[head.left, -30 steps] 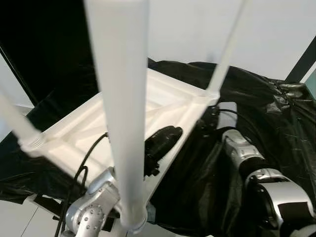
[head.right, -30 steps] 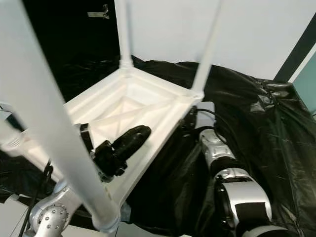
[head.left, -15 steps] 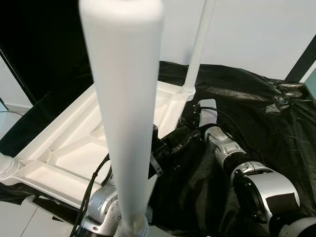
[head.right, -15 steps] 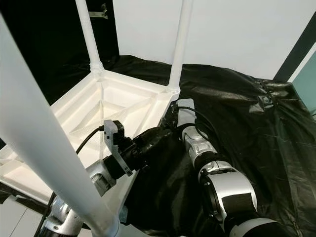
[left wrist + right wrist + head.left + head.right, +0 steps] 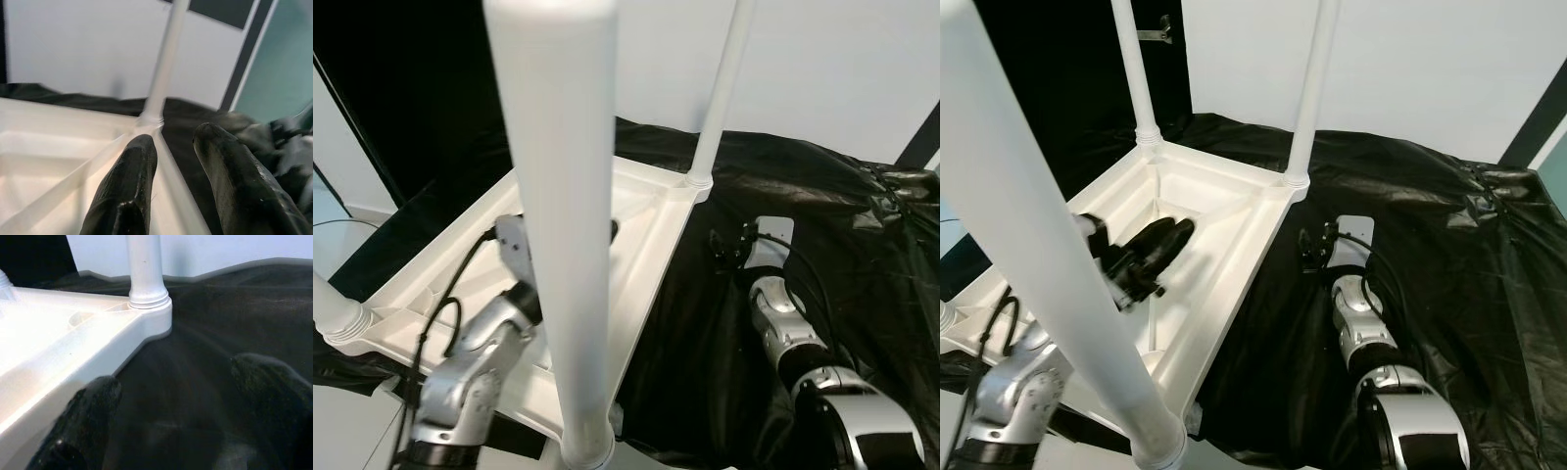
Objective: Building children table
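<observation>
Since the earlier frame, left gripper (image 5: 1160, 243) has moved from the rim into the inverted white table (image 5: 1234, 257), fingers slightly apart, empty. Right gripper (image 5: 181, 396), fingers apart, apparently empty, hovers over black sheeting (image 5: 1449, 245) beside the table's corner leg (image 5: 145, 269).

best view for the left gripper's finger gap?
Left wrist view: the left gripper shows both black fingers close up, slightly apart, empty, over the upturned white plastic table. The right eye view shows it side-on; the left eye view mostly hides it.
</observation>
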Controlling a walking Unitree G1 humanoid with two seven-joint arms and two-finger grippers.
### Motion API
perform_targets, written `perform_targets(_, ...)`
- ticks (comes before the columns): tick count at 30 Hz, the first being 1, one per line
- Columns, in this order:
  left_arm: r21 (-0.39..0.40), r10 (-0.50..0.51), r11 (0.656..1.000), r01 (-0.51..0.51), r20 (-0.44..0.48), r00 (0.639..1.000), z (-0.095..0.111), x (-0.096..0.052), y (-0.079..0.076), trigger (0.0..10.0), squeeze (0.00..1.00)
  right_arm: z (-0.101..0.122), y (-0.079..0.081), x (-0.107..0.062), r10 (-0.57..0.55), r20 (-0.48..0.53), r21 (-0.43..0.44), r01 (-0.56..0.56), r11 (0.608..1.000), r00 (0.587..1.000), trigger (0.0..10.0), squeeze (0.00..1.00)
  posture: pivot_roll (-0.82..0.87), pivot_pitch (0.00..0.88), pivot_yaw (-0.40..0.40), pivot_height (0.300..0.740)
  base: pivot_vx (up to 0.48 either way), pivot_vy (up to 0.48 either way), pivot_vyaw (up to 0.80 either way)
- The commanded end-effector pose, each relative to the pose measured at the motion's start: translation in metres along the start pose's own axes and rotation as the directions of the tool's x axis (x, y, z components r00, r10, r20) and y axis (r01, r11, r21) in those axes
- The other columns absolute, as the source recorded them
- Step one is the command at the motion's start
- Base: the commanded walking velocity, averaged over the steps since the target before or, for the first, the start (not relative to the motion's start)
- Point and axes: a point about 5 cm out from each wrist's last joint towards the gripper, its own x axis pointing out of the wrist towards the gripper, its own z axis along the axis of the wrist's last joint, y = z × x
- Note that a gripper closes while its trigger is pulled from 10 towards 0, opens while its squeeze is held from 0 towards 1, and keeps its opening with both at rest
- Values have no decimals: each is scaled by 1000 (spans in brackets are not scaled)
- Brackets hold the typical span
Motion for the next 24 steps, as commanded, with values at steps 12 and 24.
perform_targets(12,14,-441,871,490,-414,796,-9,-66,-3,10000,0,3,-1,-40,116,53,-57,-113,992,992,10000,0,61,0,-29,740,0,0,0)
perform_targets(24,-97,-479,831,548,-624,617,-6,-120,1,10000,0,3,-1,-54,127,6,-76,-126,989,992,10000,0,81,0,-26,740,0,0,0)
